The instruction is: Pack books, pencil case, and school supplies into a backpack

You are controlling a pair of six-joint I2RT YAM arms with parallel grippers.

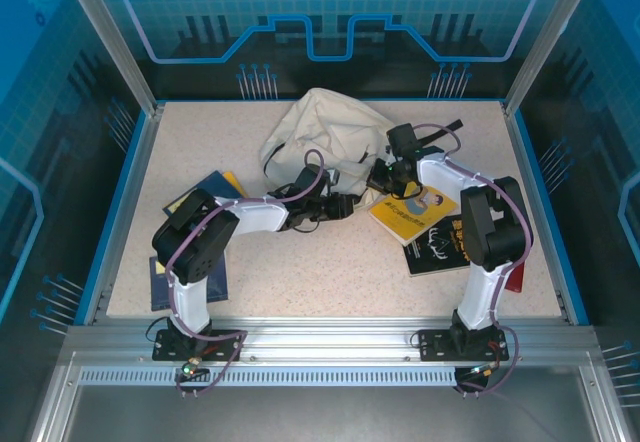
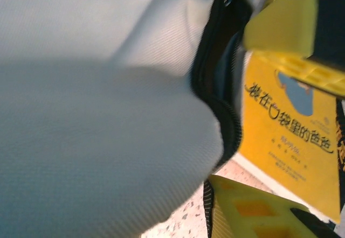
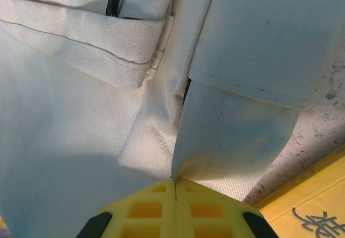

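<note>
Backpack (image 1: 325,127) lies far-centre on the table (image 1: 200,132), nothing packed yet, I judge; left gripper (image 2: 229,111), half open, straddles its zipper edge (image 2: 213,82), gripping nothing; right gripper (image 3: 176,184) pinches its fabric tight; yellow book (image 1: 405,217) and black book (image 1: 437,249) wait outside.

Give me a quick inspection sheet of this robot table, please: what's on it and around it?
Surface: speckled table, blue-edged.
Job's things: cream backpack at back; yellow book and black book lying outside it.
Clutter: flat blue items partly hidden by left arm; red edge by right arm.
Grippers: left gripper open at backpack's zipper; right gripper shut on backpack fabric.
Cables: purple cables looped along both arms.
Surroundings: blue panels, metal frame.
</note>
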